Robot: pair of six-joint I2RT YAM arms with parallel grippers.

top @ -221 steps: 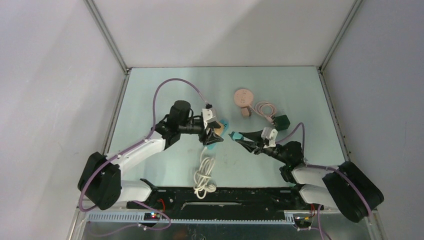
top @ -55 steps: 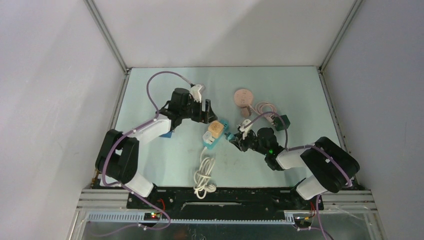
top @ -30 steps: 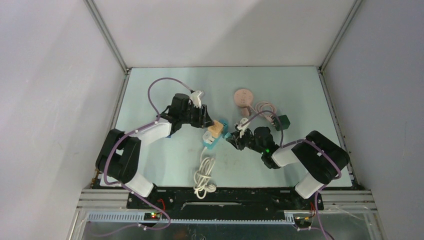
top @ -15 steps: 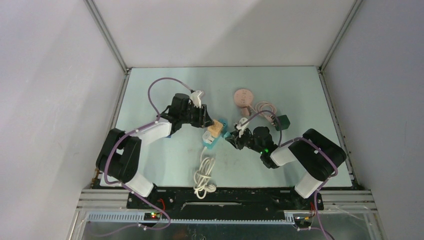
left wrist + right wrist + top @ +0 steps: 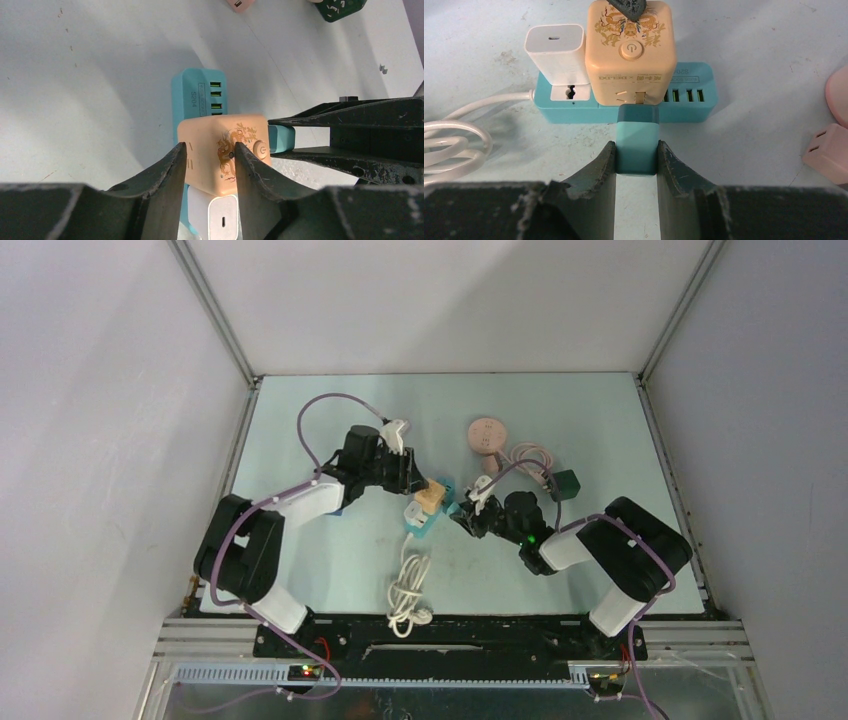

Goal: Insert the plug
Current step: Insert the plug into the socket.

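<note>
A teal plug [image 5: 637,127] is pinched between the fingers of the right hand [image 5: 636,148], which are pressed against its two sides. The plug is held low over the surface [image 5: 749,60], with its front end brought up against the socket face of a peach adapter cube [image 5: 631,50]. A sliver of metal is seen at the joint; how deep the prongs sit cannot be told.

The cube is seated on a teal power strip [image 5: 574,107], which lies flat on the surface. A white charger [image 5: 556,47] is plugged in just beside the cube, and a white cable [image 5: 454,135] is led off from the strip's end.

The left hand [image 5: 210,150] is placed over the cube from the opposite side. Its fingers are spread, with a gap between them narrower than the cube, and one dark fingertip [image 5: 626,6] is seen touching the cube's top edge. In the left wrist view the plug [image 5: 281,138] is seen at the cube's side, between the dark fingers of the right hand [image 5: 345,135].

A pink plug [image 5: 829,150] lies apart on the surface.
</note>
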